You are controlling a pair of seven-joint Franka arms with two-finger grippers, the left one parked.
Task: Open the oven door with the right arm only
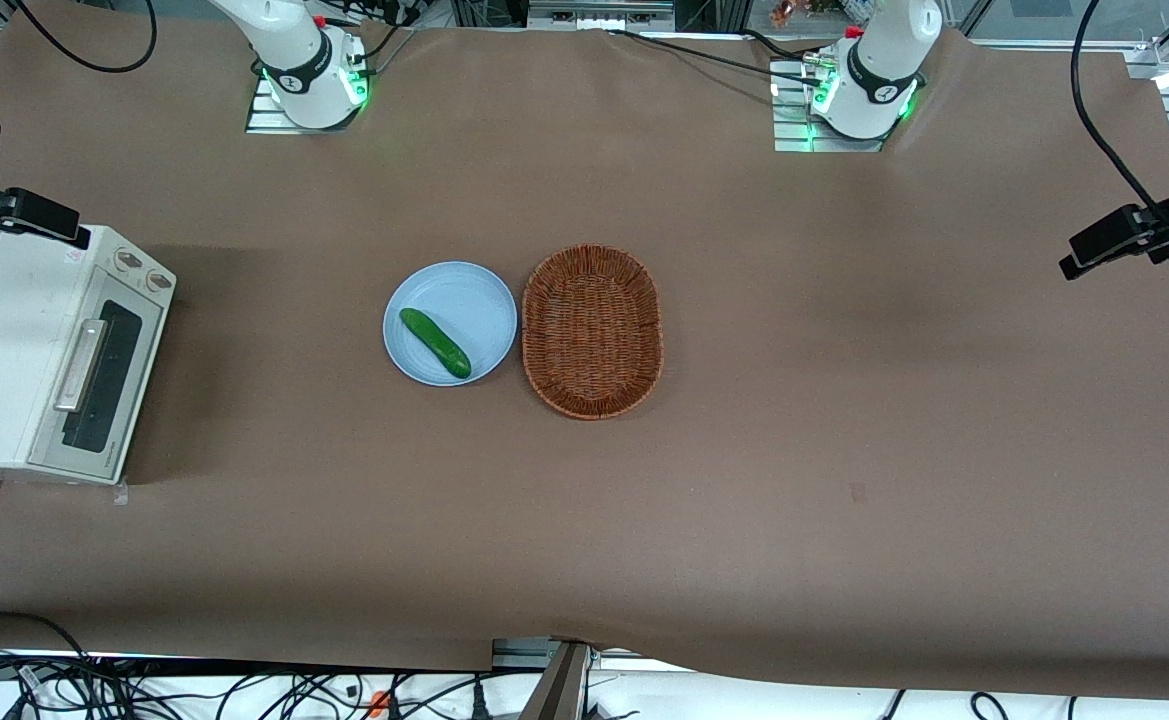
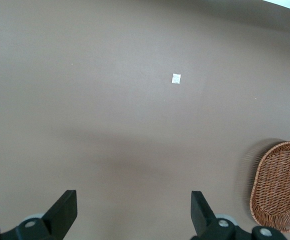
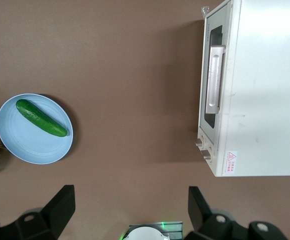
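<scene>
Cream-white and boxy, the oven point(image 1: 14, 350) stands at the working arm's end of the table point(image 1: 844, 450), at about nine o'clock from the plate in the front view; its front faces the middle of the table; the oven door point(image 1: 99, 375) is shut flush against the body, its dark glass window framed in silver, its long silver bar handle point(image 1: 81, 365) running along the upper edge of the door; two round knobs point(image 1: 142, 270) sit on the front panel at the end of the door farther from the front camera.

A light blue plate point(image 1: 450, 323) lies near the table's middle with a green cucumber point(image 1: 435, 342) resting on it at a slant; a brown wicker basket point(image 1: 592, 331) lies just beside the plate at its three o'clock, toward the parked arm's end; plate and oven are well apart, with bare brown cloth between them.

Of the right arm point(image 1: 289, 50) the front view shows the white base, at roughly twelve o'clock of the scene and farther from the camera than the oven; the gripper point(image 3: 130, 205) shows both in the front view and in the right wrist view, high above the table, its two black fingers point(image 3: 60, 202) spread wide apart and holding nothing, touching neither the door nor the handle.
</scene>
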